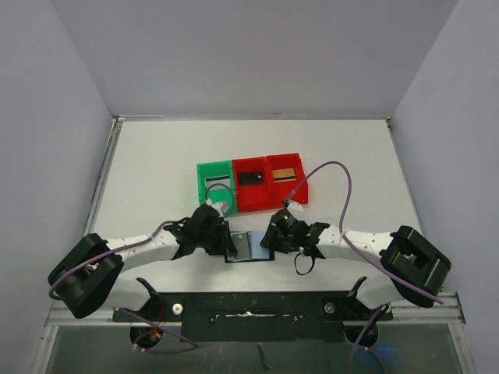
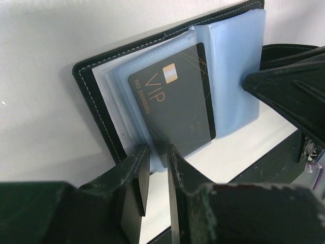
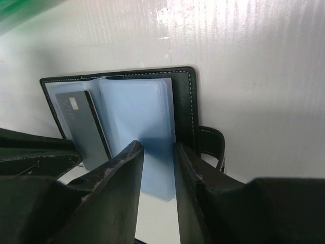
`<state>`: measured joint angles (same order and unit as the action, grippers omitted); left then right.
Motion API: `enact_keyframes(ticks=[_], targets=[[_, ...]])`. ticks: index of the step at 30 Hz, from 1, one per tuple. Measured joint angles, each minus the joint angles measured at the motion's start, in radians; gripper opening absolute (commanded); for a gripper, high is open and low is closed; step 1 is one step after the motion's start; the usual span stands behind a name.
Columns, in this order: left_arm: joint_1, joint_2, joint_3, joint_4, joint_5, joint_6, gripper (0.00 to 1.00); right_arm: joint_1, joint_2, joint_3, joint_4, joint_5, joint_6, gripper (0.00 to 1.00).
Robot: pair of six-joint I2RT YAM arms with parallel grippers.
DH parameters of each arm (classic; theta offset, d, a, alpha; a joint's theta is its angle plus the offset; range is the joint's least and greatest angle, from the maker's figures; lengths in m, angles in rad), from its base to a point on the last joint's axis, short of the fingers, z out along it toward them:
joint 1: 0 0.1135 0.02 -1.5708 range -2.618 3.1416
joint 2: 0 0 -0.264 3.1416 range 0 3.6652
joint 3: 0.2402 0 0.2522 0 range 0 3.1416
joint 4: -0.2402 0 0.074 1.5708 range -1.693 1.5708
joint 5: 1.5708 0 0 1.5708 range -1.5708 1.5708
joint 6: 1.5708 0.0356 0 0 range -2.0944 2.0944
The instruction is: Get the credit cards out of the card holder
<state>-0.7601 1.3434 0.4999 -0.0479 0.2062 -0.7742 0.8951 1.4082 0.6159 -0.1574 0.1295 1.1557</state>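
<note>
Where lettering can be read: gold "VIP" on the thin black plastic credit card (image 2: 172,101), beside a small gold chip; the number along its edge is too fine to read.
Card's place: tucked in a clear pocket.
Holder: flat black stitched bifold card holder (image 1: 248,248), open on the white table (image 1: 156,156) between both arms, near the red and green plastic bins (image 1: 253,206); glossy blue pocket leaves (image 3: 137,117).
Left two-finger gripper (image 2: 158,152): narrowly parted, straddling the card's pocket edge.
Right two-finger gripper (image 3: 156,150): parted wider, astride the blue leaves; a pinch cannot be told.
</note>
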Motion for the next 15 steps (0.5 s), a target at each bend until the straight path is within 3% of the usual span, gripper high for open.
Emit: enact_keyframes(ticks=[10, 15], targets=[[-0.012, 0.011, 0.000, 0.020, 0.003, 0.000, 0.17, -0.025, -0.040, -0.072, 0.161, -0.100, -0.011, 0.18], [-0.012, 0.012, 0.000, 0.019, 0.003, 0.000, 0.18, -0.031, -0.041, -0.050, 0.063, -0.061, 0.003, 0.40]])
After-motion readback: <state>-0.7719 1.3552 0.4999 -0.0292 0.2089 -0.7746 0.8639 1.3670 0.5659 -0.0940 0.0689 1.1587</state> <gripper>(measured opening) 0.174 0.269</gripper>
